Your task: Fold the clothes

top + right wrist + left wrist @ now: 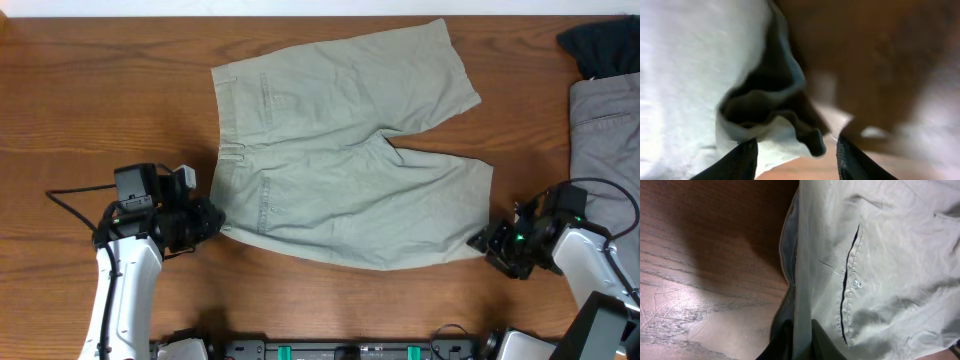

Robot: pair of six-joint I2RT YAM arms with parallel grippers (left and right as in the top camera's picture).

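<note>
The clothes, a pair of light khaki-green shorts, lie flat on the wooden table, waistband to the left and legs to the right. My left gripper sits at the near waistband corner. In the left wrist view it is shut on the waistband edge of the shorts, next to a stitched pocket slit. My right gripper is at the near leg's hem. In the blurred right wrist view its jaws stand apart, with the gaping hem of the shorts between and just ahead of the fingers.
A grey garment lies at the right edge, just behind my right arm. A black garment sits in the far right corner. A black cable attached to my left arm loops out to its left.
</note>
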